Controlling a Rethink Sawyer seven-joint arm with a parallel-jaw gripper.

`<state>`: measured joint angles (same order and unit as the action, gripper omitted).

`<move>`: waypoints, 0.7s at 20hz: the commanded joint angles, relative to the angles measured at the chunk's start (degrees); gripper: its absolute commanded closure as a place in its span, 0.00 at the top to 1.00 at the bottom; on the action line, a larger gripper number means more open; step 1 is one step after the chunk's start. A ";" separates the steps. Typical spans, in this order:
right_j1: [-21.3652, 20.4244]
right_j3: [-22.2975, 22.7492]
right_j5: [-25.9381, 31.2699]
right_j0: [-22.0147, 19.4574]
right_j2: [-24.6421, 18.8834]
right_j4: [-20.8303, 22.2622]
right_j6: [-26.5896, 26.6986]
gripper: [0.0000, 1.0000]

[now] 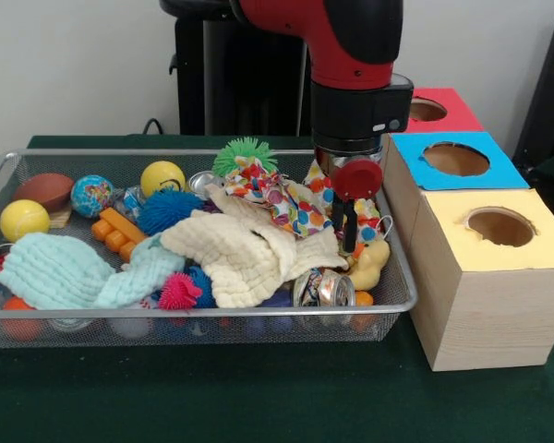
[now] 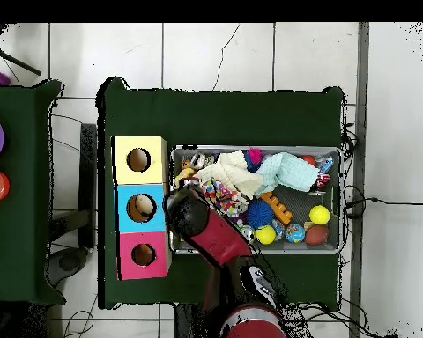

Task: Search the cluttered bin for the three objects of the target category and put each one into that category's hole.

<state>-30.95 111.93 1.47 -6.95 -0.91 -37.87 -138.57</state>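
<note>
A wire mesh bin (image 1: 203, 312) holds a jumble of things: a cream cloth (image 1: 240, 254), a mint cloth (image 1: 65, 272), a polka-dot cloth (image 1: 291, 205), a yellow rubber duck (image 1: 371, 266) and a crushed can (image 1: 321, 288). My gripper (image 1: 347, 231) hangs at the bin's right end, low over the polka-dot cloth and just behind the duck. In the overhead view the arm's black head (image 2: 187, 211) covers the gripper at the end of the bin (image 2: 255, 150) next to the boxes. Three boxes with round holes stand beside the bin: red (image 1: 439, 111), blue (image 1: 454, 159) and yellow (image 1: 503, 226).
Also in the bin are two yellow balls (image 1: 162, 175) (image 1: 23, 220), a globe ball (image 1: 92, 194), a blue spiky ball (image 1: 166, 210), a green spiky ball (image 1: 245, 152), a pink spiky ball (image 1: 178, 292), a brown ball (image 1: 44, 189) and an orange block (image 1: 118, 231).
</note>
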 commanded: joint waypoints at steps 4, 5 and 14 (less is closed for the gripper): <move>-0.26 0.15 -1.78 3.71 -1.36 -8.81 -17.97 1.00; -1.60 0.50 0.50 4.96 0.19 -9.85 -17.70 1.00; -5.92 -2.91 16.41 12.00 11.80 -9.64 -19.09 1.00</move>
<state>-35.01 111.91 9.71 4.89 7.48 -43.75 -139.39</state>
